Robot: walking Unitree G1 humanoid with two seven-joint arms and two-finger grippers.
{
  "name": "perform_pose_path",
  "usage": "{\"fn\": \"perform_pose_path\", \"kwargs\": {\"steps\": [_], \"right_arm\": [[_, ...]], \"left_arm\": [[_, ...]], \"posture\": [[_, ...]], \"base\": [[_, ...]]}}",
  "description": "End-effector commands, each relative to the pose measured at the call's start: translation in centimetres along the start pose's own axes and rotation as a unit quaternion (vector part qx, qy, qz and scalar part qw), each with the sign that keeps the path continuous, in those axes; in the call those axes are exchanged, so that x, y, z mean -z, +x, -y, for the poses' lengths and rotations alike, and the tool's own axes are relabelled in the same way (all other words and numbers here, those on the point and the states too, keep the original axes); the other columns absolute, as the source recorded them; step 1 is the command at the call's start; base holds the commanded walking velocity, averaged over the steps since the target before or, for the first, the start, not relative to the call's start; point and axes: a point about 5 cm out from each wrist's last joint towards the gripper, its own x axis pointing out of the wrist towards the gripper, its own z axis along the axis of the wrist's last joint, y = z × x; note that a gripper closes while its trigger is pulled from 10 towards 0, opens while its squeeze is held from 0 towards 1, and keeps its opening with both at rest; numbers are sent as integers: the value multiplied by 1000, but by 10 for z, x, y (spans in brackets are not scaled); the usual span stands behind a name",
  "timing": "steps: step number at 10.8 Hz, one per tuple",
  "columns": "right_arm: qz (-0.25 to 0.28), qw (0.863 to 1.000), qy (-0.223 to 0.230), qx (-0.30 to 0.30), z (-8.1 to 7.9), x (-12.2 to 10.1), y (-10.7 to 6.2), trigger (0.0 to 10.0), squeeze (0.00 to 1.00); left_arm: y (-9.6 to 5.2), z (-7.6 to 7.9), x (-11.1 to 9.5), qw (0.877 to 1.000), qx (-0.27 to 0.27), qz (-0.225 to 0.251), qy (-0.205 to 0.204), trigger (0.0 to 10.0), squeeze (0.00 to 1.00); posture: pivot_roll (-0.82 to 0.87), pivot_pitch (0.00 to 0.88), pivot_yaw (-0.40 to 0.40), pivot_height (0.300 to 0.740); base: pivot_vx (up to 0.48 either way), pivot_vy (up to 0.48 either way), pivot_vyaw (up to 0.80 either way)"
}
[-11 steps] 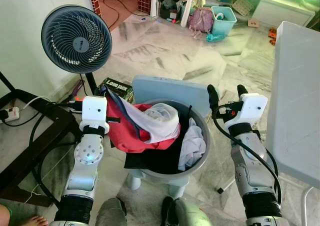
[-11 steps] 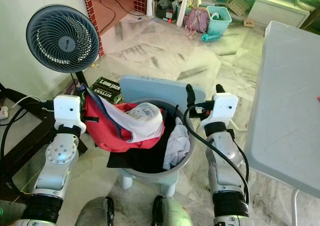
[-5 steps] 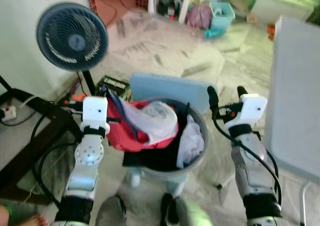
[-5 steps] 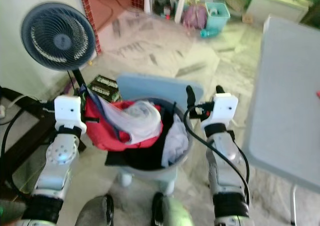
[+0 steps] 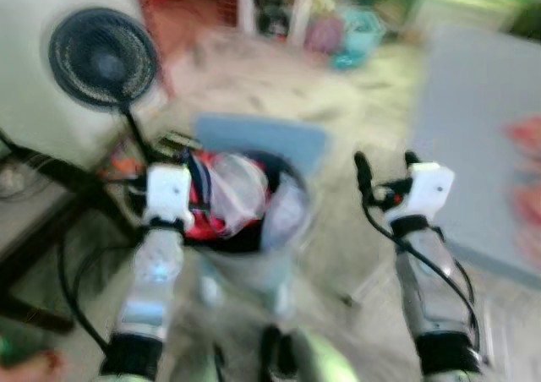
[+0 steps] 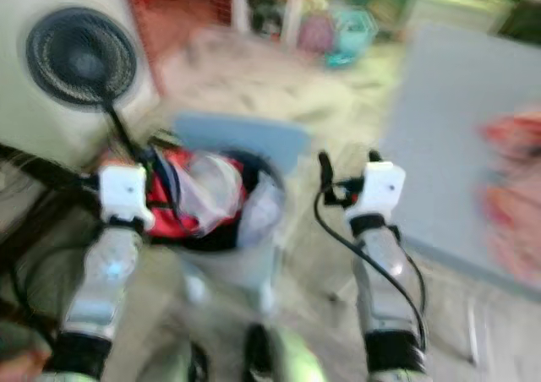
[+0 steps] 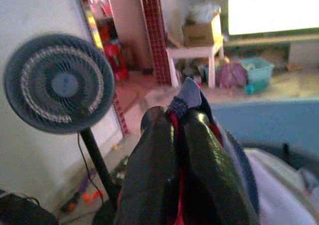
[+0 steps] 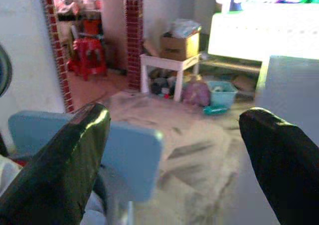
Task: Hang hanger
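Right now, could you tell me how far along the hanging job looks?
Early. Done: the left gripper is shut on the red garment, pinching its fabric above the laundry basket. In hand: the head views are blurred, which suggests the robot is moving; the right gripper is open, holding nothing. Left: I cannot make out a hanger or a rail, so the hanging itself is not yet done.

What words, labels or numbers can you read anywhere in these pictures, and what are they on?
None can be read.
Box on the floor below the fan: its print is blurred beyond reading.
Cardboard box on the white table: no print can be made out.
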Motion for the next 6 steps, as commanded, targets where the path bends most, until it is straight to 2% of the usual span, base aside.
{"fn": "perform_pose_path", "kwargs": {"steps": [1,5,6], "right_arm": [[3,1000,-5,2,2,-3,1,10000,0],[7,1000,-11,6,6,-5,2,10000,0],[10,1000,-17,11,8,-7,4,10000,0]], "left_arm": [[-1,0,1,1000,-1,-4,-2,10000,0],[0,3,1,1000,3,-1,0,10000,0],[1,4,-3,1000,8,13,2,10000,0]], "posture": [[-7,129,-39,740],[-8,123,-45,740],[-9,121,-47,740]], "base": [[-240,-274,0],[0,-270,0],[0,0,0]]}}
